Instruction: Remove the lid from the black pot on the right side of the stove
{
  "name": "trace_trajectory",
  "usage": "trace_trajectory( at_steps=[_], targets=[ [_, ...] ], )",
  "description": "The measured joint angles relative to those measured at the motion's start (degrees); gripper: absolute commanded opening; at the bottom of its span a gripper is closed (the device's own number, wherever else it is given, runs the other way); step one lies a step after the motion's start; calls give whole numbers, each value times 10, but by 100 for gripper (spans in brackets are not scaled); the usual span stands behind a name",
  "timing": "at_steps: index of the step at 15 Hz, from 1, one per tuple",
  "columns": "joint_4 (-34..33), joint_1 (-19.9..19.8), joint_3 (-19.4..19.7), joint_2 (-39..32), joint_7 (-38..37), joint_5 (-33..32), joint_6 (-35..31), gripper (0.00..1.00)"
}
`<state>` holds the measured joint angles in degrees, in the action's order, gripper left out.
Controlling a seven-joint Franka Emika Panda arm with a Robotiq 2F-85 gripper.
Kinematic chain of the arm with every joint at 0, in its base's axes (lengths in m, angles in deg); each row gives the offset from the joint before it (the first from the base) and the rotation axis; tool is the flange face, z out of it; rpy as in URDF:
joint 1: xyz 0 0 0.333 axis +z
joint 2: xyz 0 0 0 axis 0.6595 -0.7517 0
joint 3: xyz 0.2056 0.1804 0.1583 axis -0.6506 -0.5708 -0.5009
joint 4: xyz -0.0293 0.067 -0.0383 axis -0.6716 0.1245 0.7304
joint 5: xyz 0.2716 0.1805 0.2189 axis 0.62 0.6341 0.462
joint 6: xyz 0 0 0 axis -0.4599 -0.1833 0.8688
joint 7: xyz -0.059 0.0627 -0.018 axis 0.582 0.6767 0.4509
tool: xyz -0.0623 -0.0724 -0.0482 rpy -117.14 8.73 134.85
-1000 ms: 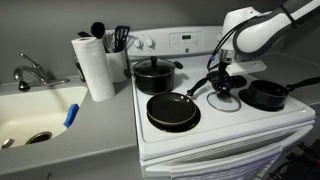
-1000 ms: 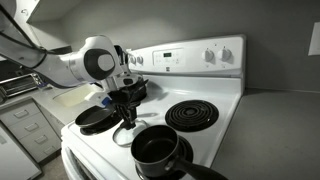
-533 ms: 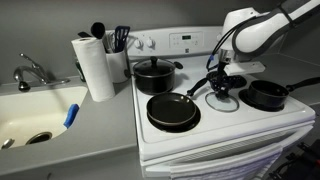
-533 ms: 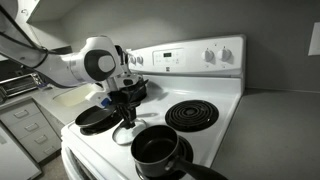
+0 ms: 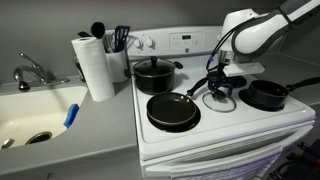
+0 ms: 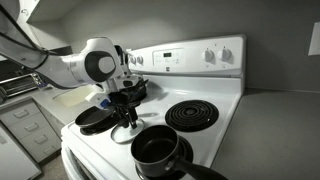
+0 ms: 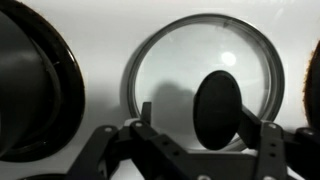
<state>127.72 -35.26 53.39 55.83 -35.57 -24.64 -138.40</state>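
The lid [image 7: 190, 60], round and of glass with a black knob [image 7: 217, 105], lies flat on the white top of the stove [image 5: 215, 125] between the burners. My gripper [image 7: 198, 112] hangs right over it, open, with the knob between the fingers and a clear gap on the left side. In both exterior views the gripper [image 5: 222, 88] [image 6: 125, 112] stands just above the lid [image 5: 222, 101] at the middle of the stove. The small black pot [image 5: 266, 95] [image 6: 156, 150] sits uncovered on its burner, long handle pointing outward.
A wide black frying pan [image 5: 172, 110] [image 6: 95, 118] sits beside the lid. A larger lidded pot [image 5: 153, 72] stands at the back. One coil burner [image 6: 190, 115] is bare. A paper towel roll [image 5: 95, 65], a utensil holder [image 5: 118, 50] and a sink [image 5: 35, 115] lie beyond the stove.
The jaws have parted from the lid's knob; before they were shut on it. The arm and the lid have shifted slightly.
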Motion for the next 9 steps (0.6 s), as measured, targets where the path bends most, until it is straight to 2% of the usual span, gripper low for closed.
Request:
trace_trajectory(
  at_steps=[4, 9],
  targets=[
    [-11, 4, -1, 8, 0, 0, 16, 100],
    [-39, 10, -10, 47, 1, 0, 88, 100]
  ],
)
